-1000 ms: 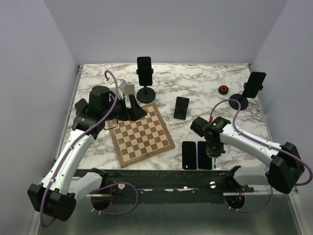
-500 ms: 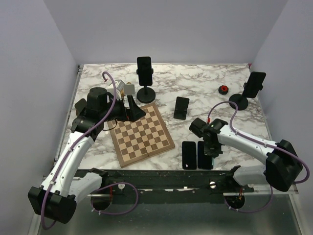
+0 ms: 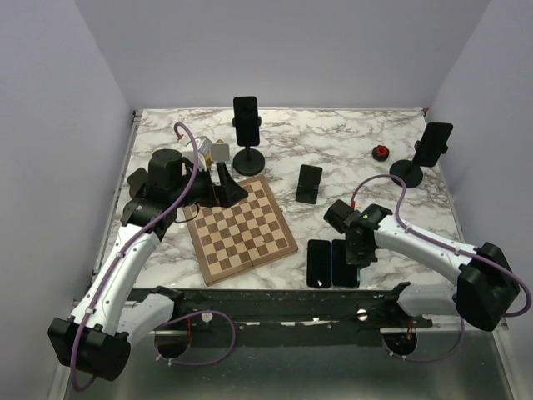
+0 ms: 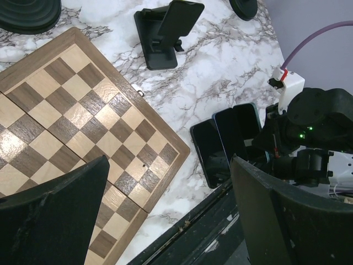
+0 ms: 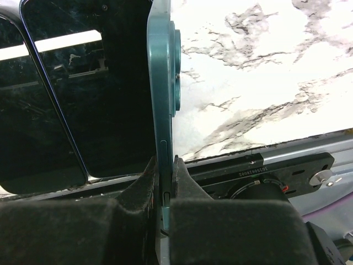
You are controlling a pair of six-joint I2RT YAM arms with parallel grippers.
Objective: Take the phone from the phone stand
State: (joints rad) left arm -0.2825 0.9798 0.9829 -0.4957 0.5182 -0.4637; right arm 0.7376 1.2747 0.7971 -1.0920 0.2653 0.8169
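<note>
The marble table (image 3: 358,133) carries a chessboard (image 3: 241,229) left of centre. The left gripper (image 4: 170,163) hangs over the board's far corner, its jaws spread wide with nothing between them. The right gripper (image 5: 164,168) sits low at the table's near edge, its jaws pinched narrow on a teal phone (image 5: 162,83). Only the right wrist view shows that grip, with the phone held edge-on beside two flat phones (image 3: 318,263). From above, the gripper hides it. The top view alone shows a tall stand (image 3: 248,158) at the back and a side stand (image 3: 406,171) at the right, each holding a phone upright. The left wrist view shows a low stand (image 4: 157,47) with no phone on it. The teal phone is well apart from all three. A small red knob (image 3: 381,152) lies near the side stand. Against a second ago, the right gripper and the flat phones sit slightly further left.
</note>
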